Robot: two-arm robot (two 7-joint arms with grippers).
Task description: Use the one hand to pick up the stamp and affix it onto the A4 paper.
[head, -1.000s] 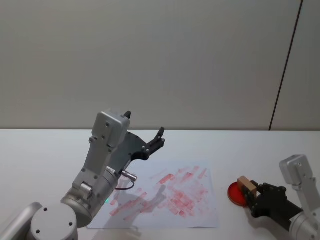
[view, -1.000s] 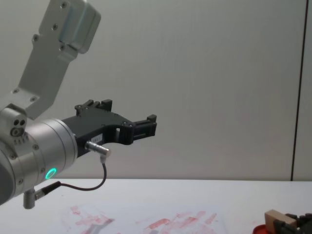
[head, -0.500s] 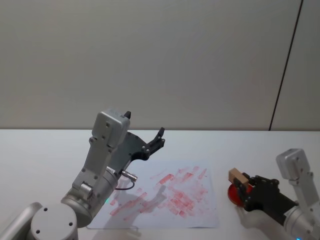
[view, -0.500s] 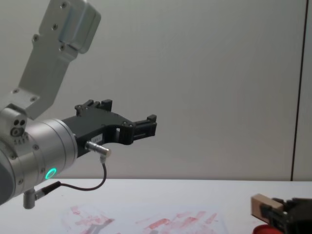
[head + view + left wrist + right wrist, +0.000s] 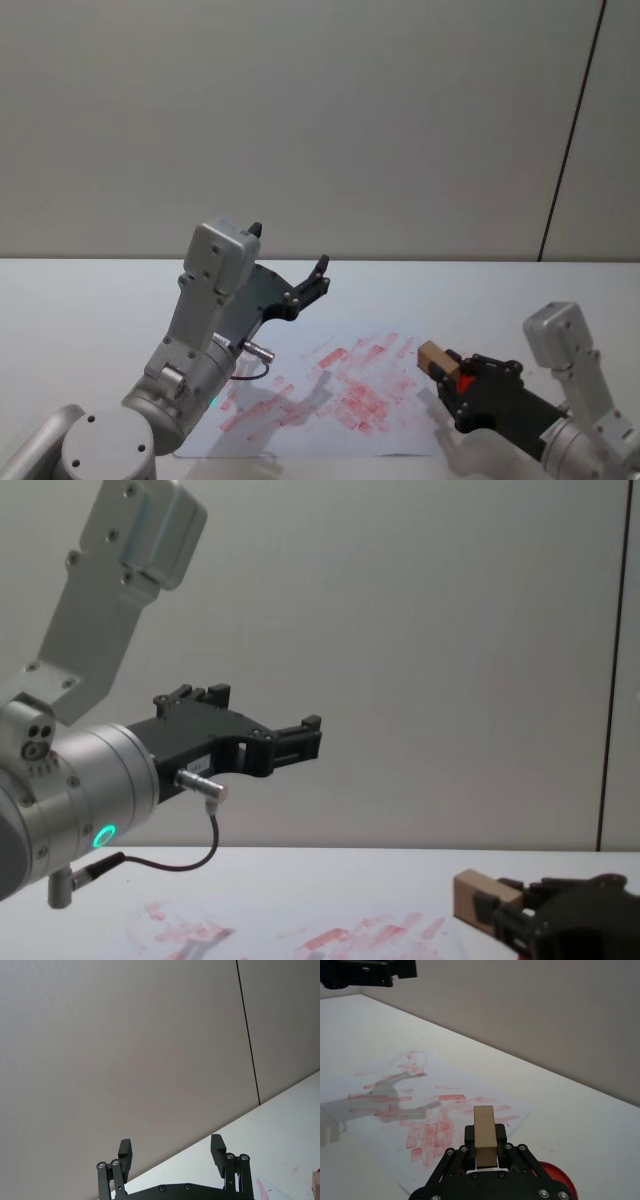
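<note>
Right hand [image 5: 447, 373] moved stamp [image 5: 432, 354] toward A4 paper [image 5: 330, 388] on white table [image 5: 90, 300].

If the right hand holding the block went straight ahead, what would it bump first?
Probably the A4 paper: the right gripper, shut on the stamp, points low across it; height is unclear.

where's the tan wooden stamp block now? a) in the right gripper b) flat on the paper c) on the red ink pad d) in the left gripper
a: the tan wooden stamp block is clamped between the fingers of the black right gripper, held by the right edge of the ink-smeared white paper sheet.
</note>
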